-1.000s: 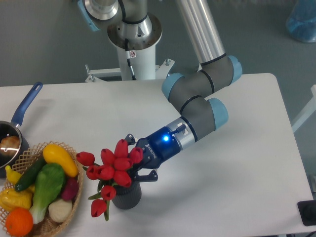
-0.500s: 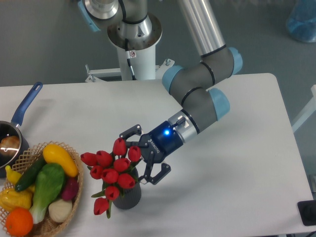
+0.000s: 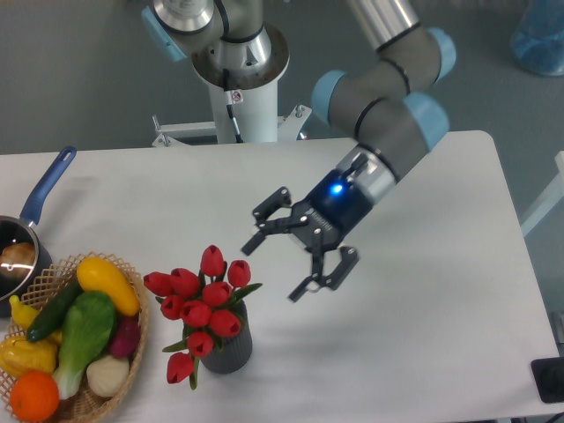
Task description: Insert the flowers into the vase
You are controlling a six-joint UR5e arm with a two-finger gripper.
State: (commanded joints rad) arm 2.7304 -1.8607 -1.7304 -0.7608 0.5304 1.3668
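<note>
— While you're over at the far left edge, what's sitting there?

— Saucepan [image 3: 19, 242] with a blue handle, half cut off by the edge of view, something pale inside it that I can't make out. Just in front of it, touching it or nearly, a wicker basket [image 3: 123, 374] piled with vegetables [image 3: 75, 339]: a yellow one on top, green ones, an orange one low at the corner, a white bulb-shaped one.

— And the flowers?

— Right beside the basket. Flowers [image 3: 198, 295] are standing in the vase [image 3: 226, 351], stems down inside the mouth, red heads fanned out wider than the vase itself. One tulip droops down the left side, hanging below the rim. A green leaf sticks out to the right. Vase is upright on the white counter [image 3: 423, 352], near its front edge.

— Is the arm on them?

— No. Gripper [image 3: 284, 269] hangs up and to the right of the bunch, apart from it, touching nothing. Fingers [image 3: 269, 227] spread wide, nothing between them; one pair points toward the flower tops, the other reaches down toward the counter. Blue light glowing on the wrist.

— Further right?

— Grey arm [image 3: 388, 132] with pale blue joints climbs away up and right, out of the top of view. Behind it, the white pedestal [image 3: 238, 79] of the robot base stands past the counter's back edge. Far top right corner, a blue thing [image 3: 539, 40] on the floor, too cropped to tell what. Bottom right corner, a small dark object [image 3: 548, 381] on the counter.
</note>
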